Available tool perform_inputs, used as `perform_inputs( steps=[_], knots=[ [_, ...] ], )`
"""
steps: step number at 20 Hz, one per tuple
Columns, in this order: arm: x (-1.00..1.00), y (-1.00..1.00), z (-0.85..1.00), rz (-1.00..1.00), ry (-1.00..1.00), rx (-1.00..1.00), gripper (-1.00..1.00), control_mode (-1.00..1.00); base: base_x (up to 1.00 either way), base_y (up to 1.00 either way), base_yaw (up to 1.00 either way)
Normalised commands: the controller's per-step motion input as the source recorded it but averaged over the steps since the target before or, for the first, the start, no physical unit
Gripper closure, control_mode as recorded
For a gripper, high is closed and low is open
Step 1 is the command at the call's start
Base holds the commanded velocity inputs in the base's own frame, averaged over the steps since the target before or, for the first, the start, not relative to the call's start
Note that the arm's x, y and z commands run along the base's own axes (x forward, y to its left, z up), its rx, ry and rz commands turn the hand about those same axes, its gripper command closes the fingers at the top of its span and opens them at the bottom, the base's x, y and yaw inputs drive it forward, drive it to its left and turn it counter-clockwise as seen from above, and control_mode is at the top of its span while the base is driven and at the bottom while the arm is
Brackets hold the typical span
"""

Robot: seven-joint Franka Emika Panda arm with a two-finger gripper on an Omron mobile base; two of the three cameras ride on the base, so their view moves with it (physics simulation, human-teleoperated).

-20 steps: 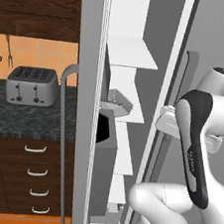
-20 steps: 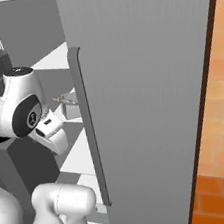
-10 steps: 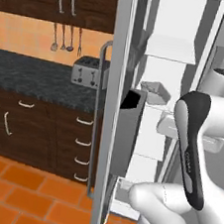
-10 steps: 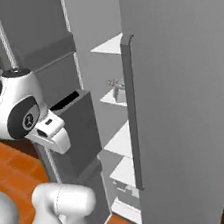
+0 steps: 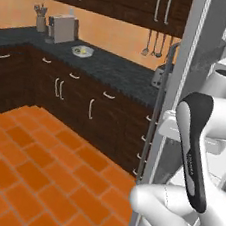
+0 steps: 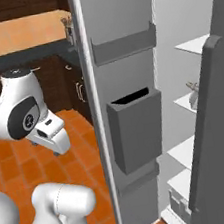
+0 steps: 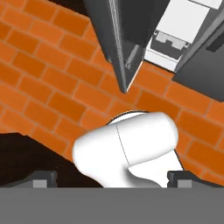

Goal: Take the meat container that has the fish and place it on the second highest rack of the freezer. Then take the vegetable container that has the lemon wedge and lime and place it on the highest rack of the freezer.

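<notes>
Pincer (image 7: 112, 179): fingertips set wide apart at the hand view's bottom corners, nothing held, pointing down at orange floor tiles (image 7: 39, 100). Freezer door (image 6: 128, 106) stands swung open, its edge facing the arm; white racks (image 6: 195, 44) visible inside. A container (image 6: 195, 95) sits on a middle rack; contents cannot be told. Open floor lies left.
</notes>
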Motion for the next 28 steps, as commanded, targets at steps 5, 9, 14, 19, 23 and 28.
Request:
perform_inputs(
  steps=[5,9,14,19,23,28],
  knots=[
    [0.0,0.0,0.0,0.0,0.0,0.0,-1.0,1.0,0.12,0.85,0.47],
    [0.0,0.0,0.0,0.0,0.0,0.0,-1.0,1.0,0.84,0.76,0.31],
    [0.0,0.0,0.0,0.0,0.0,0.0,-1.0,1.0,1.0,0.69,0.31],
    [0.0,0.0,0.0,0.0,0.0,0.0,-1.0,1.0,1.0,0.46,0.01],
    [0.0,0.0,0.0,0.0,0.0,0.0,-1.0,1.0,1.0,0.46,-0.33],
    [0.0,0.0,0.0,0.0,0.0,0.0,-1.0,1.0,1.0,0.47,-0.41]
  ],
)
